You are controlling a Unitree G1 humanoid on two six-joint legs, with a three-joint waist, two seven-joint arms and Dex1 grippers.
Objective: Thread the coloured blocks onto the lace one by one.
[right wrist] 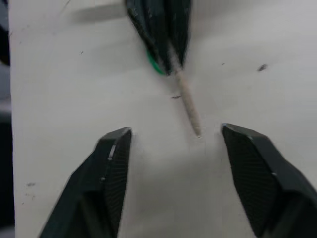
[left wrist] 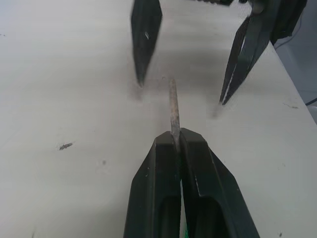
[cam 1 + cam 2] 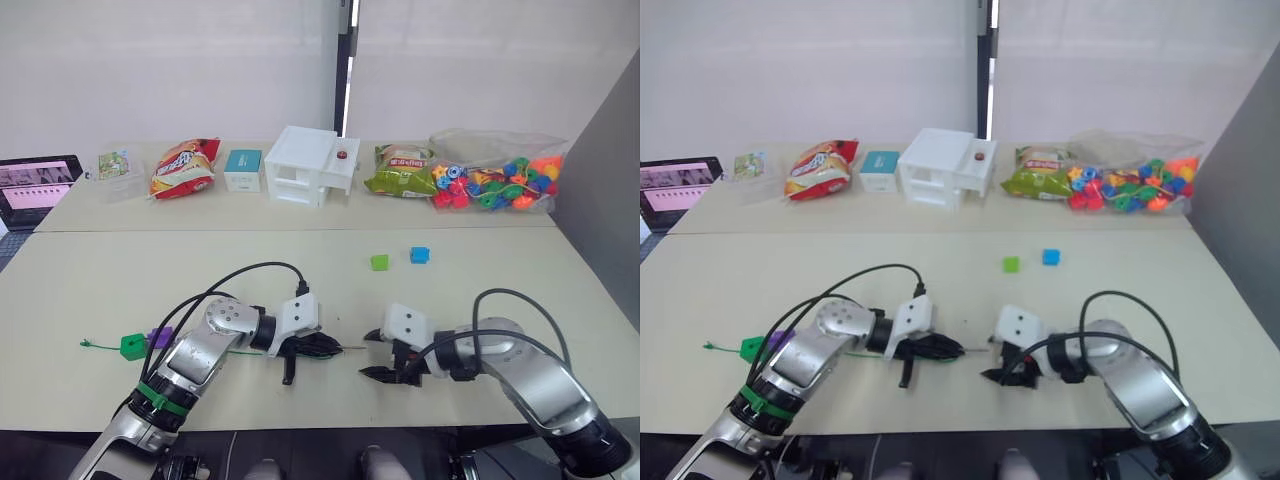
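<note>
Pinching the thin green lace's stiff pale tip [image 2: 173, 106] in my left pincer [image 3: 333, 349]; my right pincer [image 3: 372, 354], spread at lower centre, may knock it askew.

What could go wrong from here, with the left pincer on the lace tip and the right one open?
1. The right pincer is open around the lace tip with no block in it; the loose green block and blue block lie farther back on the table.
2. The left pincer grips close behind the tip, so a nudge could skew it.
</note>
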